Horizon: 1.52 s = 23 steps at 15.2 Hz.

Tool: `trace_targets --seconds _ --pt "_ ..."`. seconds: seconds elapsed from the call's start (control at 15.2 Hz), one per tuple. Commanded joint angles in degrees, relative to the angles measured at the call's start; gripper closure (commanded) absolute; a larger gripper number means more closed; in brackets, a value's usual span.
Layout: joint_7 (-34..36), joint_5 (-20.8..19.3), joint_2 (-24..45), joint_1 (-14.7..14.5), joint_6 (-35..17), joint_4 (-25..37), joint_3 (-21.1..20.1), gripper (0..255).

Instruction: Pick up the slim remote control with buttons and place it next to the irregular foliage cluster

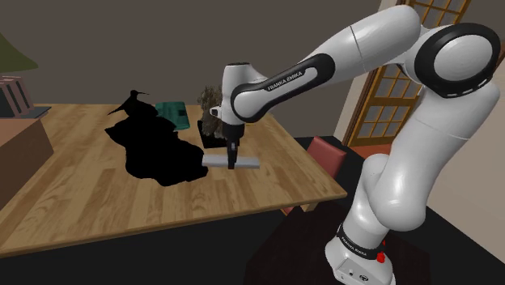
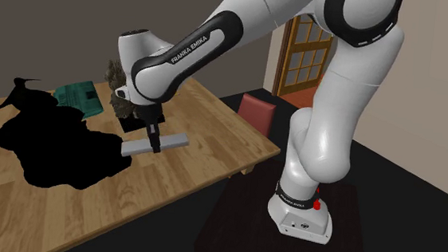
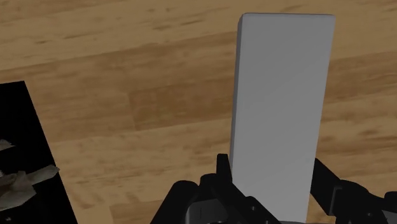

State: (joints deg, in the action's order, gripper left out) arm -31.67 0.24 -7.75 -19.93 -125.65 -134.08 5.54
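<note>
**Tool [image 1: 233, 164] clamped on the slim plain-grey slab remote [image 1: 251, 163], plant close behind**

Shoulder view: remote level over the brown wooden desk [image 1: 97, 202], long axis crosswise to the tool. The ragged, dark-potted foliage cluster [image 1: 210, 101] is just beyond, up-left. Second exterior view: foliage cluster [image 2: 120, 76] near, behind the remote [image 2: 177, 140]. Wrist view: fingers [image 3: 334, 191] grip the remote's [image 3: 283, 95] long sides.

My shoulder camera sits beside and a little behind my arm [image 1: 388, 186], looking down across the worktop [image 1: 81, 186]. The second exterior camera looks from a similar side, nearer and lower. Both share the worktop's near corner and my tool [image 1: 232, 164]. The wrist camera looks straight down, close to the wood.
</note>
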Motion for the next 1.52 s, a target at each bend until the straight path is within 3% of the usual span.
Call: trace_targets --seconds 0.0,0.46,0.99,1.06,1.39,1.45 --pt "-0.2 0.1 1.0 0.0 -1.7 -0.7 0.1 255" --pt "-0.6 0.6 4.3 0.0 -7.4 -3.1 0.1 255" --pt "-0.6 0.6 4.4 0.0 -7.5 -3.1 0.1 255" --pt "-0.6 0.6 4.3 0.0 -7.5 -3.1 0.1 0" --pt "-0.6 0.6 4.4 0.0 -7.5 -3.1 0.1 0" --pt "-0.5 0.4 3.1 0.0 -5.5 -2.3 0.1 0"
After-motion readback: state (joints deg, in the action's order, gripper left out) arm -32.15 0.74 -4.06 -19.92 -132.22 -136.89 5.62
